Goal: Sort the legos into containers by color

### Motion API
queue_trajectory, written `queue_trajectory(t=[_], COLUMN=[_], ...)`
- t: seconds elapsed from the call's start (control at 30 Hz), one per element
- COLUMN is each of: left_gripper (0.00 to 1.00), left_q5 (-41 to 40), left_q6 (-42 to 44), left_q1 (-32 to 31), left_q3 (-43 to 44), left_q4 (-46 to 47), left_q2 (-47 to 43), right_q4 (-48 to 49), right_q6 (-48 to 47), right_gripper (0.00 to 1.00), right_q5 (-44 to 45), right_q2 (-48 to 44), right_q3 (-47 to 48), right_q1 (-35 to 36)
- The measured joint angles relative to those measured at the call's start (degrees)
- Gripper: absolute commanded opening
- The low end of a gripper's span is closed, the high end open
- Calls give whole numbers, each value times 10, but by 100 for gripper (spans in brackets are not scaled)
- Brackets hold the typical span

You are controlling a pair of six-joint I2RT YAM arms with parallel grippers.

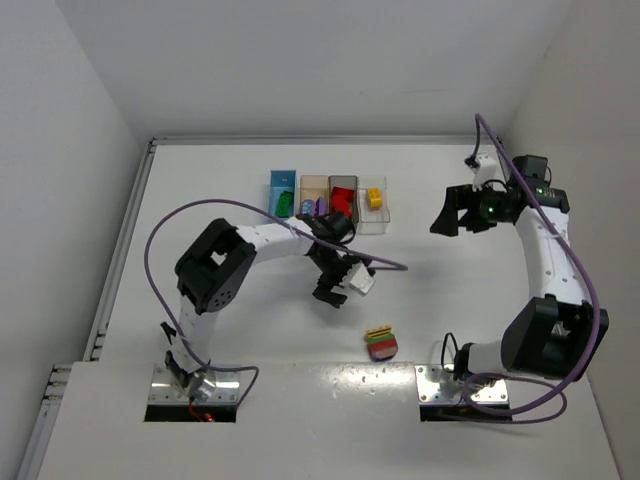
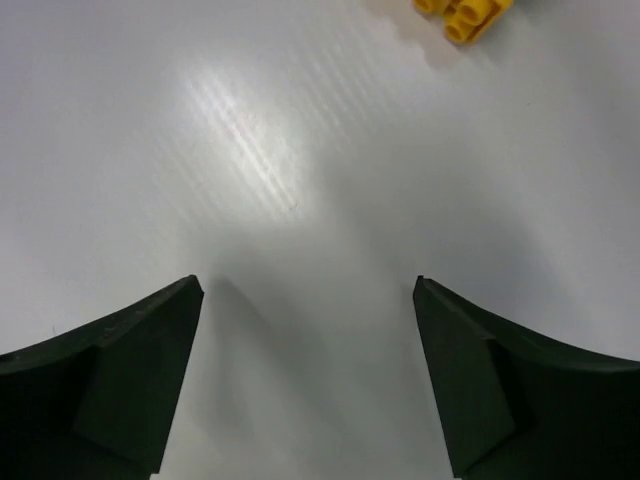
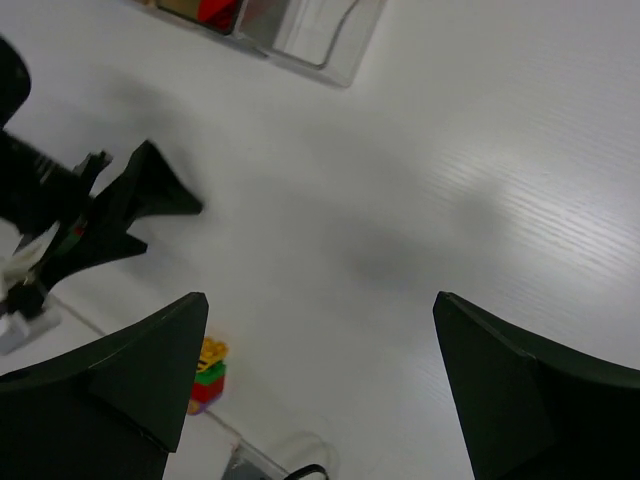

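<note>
- Top external view: four containers are seen in a row at the upper centre of the table (image 1: 240, 320), set side by side. From left to right they are a blue bin (image 1: 281, 181), a tan bin (image 1: 313, 184), a dark grey bin (image 1: 343, 183) and a clear bin (image 1: 384, 216).
- A green brick (image 1: 286, 205) is seen in the blue bin, purple bricks (image 1: 313, 207) in the tan bin, a red brick (image 1: 343, 200) in the dark grey bin and a yellow brick (image 1: 375, 197) in the clear bin.
- A multicoloured clump (image 1: 381, 343) of legos, layered yellow, green and red, lies on the table at the lower centre, well apart from the bins.
- The left gripper (image 1: 333, 292) is held below the bins and up-left of the clump. The right gripper (image 1: 452, 222) is held to the right of the clear bin.
- Left wrist view: the left gripper (image 2: 308, 300) is spread wide, with only bare table between its fingers. A yellow studded piece (image 2: 465, 14) is cut off by the top edge; whether it belongs to the clump cannot be told.
- Right wrist view: the right gripper (image 3: 320, 310) is likewise spread wide and grips nothing. The clump (image 3: 208, 375) is seen beside the left finger at the lower left, and the clear bin (image 3: 325, 45) at the top edge.
</note>
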Motion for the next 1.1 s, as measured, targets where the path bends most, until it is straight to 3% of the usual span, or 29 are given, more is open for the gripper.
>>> queue_trajectory(t=[0.1, 0.2, 0.4, 0.53, 0.7, 0.83, 0.97, 1.1], left_gripper=[100, 100, 100, 100, 100, 100, 100, 100], left_q5=[22, 37, 11, -34, -65, -82, -92, -95], left_q6=[-92, -220, -545, -681, -782, -814, -820, -816], left_q1=[37, 78, 189, 270, 357, 411, 440, 449], left_q3=[-14, -46, -91, -82, -54, -56, -80, -112], left_q4=[19, 79, 250, 294, 295, 282, 276, 276], left_q2=[-24, -80, -191, -210, -211, -231, -280, -325], right_q4=[-57, -155, -257, -282, -238, -201, -144, -99], right_q6=[-53, -183, -421, -496, -530, -518, -464, -387], right_gripper=[92, 92, 92, 92, 92, 89, 89, 96], right_q5=[-51, -71, -10, 36, 72, 79, 83, 89], right_q2=[19, 28, -11, -24, -16, 28, 73, 99], right_q3=[11, 22, -41, -87, -150, -170, -186, -190], right_q1=[12, 61, 223, 349, 485, 559, 613, 648])
